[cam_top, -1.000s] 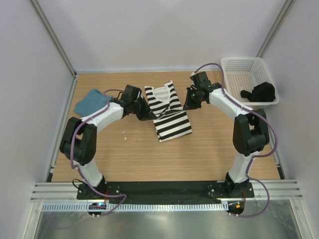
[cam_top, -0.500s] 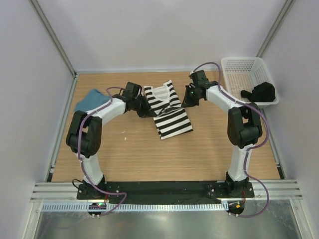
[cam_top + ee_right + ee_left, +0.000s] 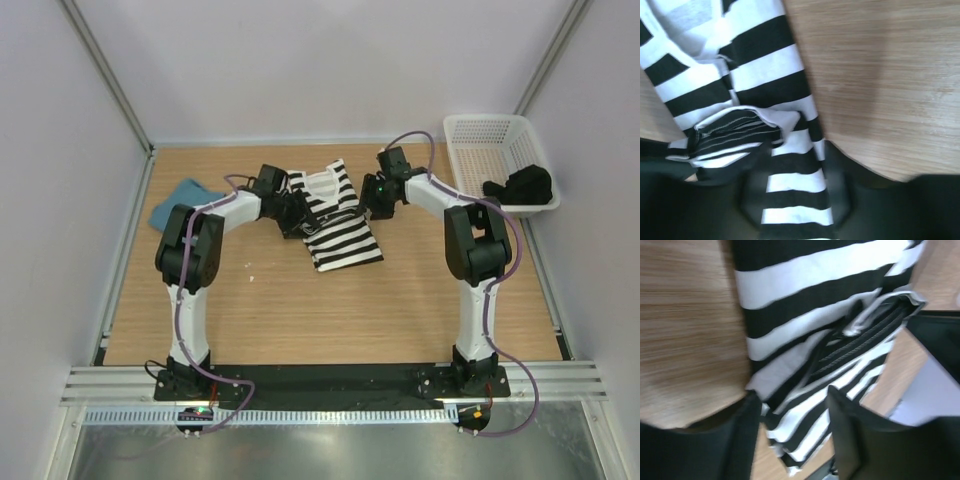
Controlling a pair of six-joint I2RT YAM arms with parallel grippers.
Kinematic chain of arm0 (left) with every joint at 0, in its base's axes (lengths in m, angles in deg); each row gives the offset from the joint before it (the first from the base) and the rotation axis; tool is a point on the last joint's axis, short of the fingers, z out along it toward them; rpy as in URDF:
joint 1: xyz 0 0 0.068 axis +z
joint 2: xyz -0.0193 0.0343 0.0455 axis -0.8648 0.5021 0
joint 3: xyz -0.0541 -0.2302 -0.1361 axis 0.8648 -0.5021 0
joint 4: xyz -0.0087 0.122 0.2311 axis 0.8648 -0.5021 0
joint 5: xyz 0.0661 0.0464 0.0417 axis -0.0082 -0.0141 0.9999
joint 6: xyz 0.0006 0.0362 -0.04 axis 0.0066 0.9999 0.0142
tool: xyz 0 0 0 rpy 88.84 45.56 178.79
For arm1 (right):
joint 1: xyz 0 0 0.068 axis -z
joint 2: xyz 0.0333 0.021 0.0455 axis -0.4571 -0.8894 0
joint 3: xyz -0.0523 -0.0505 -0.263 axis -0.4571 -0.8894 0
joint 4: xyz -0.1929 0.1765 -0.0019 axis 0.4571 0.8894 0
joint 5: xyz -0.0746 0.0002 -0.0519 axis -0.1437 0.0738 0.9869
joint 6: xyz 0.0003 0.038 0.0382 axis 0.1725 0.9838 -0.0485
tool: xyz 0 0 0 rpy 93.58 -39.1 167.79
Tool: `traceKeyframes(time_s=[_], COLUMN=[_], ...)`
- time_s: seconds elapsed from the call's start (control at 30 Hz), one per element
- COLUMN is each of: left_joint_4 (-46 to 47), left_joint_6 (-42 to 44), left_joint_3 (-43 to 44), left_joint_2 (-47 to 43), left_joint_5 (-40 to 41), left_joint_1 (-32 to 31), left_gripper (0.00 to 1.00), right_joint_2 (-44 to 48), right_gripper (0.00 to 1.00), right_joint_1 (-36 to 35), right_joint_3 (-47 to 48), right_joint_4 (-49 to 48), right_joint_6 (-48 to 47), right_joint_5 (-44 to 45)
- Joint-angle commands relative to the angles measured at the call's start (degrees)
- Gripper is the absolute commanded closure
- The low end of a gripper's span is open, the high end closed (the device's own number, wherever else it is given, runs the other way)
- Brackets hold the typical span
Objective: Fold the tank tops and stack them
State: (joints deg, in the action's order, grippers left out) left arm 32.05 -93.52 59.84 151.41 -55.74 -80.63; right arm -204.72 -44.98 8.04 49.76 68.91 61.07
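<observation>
As the striped tank top (image 3: 335,215) lies at upper centre, the left gripper (image 3: 794,407) and right gripper (image 3: 795,190) straddle its folds. Whether either pinches it is unclear.

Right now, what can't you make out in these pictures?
Whether the left gripper grips the striped top: left wrist view, motion blur.
Whether the right gripper does: right wrist view, blurred, fingers cut off below.
Black thing in the basket: top view, too small to name.
How the blue top is folded: top view, too small.
</observation>
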Motion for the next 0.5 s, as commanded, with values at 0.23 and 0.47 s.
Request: traceKeyframes(time_s=[0.23, 0.47], left_joint_4=[-1.04, -2.27], left_joint_6=[5.55, 8.10], left_joint_3=[-2.47, -7.48], left_joint_2=[-11.90, -18.59], left_joint_5=[8.48, 9.11], left_joint_1=[1.00, 0.91], left_gripper=[0.19, 0.18], right_joint_2=[10.82, 20.13], right_gripper=[0.24, 0.26], right_joint_1=[0.11, 0.20], right_joint_3=[-7.70, -20.88], right_joint_4=[-6.31, -11.66], right_joint_6=[-0.13, -0.05], right_joint_5=[4.87, -0.48])
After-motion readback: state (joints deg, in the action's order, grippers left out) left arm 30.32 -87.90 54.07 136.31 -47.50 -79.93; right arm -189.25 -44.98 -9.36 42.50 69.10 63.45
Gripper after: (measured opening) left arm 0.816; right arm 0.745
